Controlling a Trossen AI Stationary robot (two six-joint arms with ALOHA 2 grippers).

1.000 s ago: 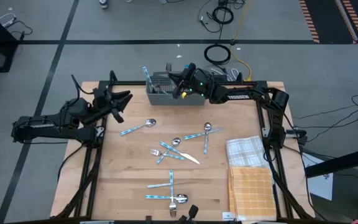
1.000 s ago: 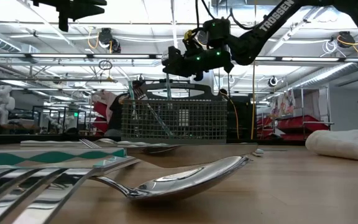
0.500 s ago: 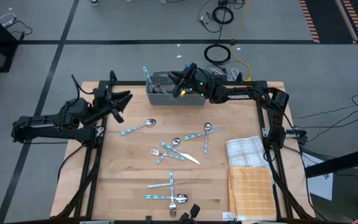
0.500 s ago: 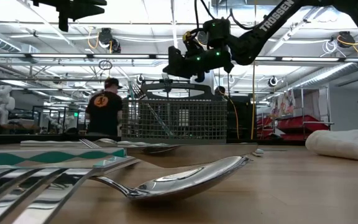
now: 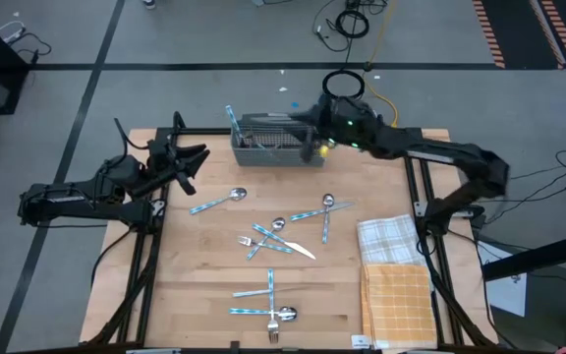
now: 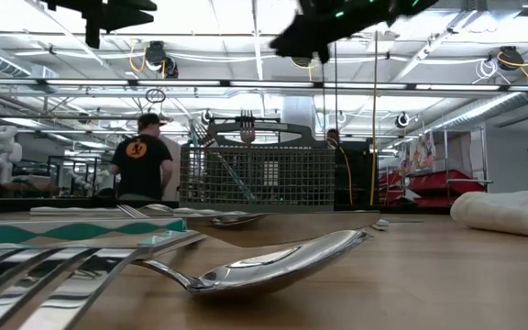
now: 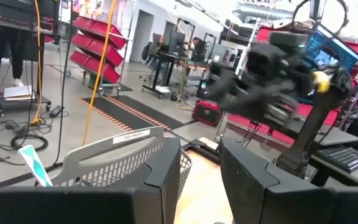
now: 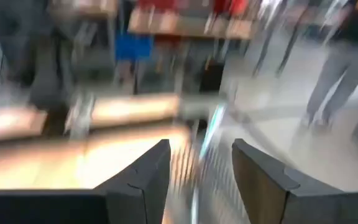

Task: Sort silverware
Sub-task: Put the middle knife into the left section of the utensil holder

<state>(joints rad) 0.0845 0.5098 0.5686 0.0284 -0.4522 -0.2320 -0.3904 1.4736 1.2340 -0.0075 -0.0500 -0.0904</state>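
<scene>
The silverware lies scattered on the wooden table: a spoon, another spoon, a cluster of forks and a knife, and more pieces near the front edge. A grey mesh basket stands at the far edge. A fork stands in it with its tines up, and a blue-handled piece sticks out at its left end. My right gripper hangs open above the basket's right end and holds nothing. My left gripper waits open over the table's far left.
A white checked cloth and a yellow checked cloth lie at the table's right side. Large spoons and forks lie close in front of the low camera. A person walks in the room behind the table.
My right gripper has let go of a fork over the basket. It has then risen and drawn back toward the table's right edge. The fork now stands in the basket with its tines above the rim. The person behind the table has walked left.
</scene>
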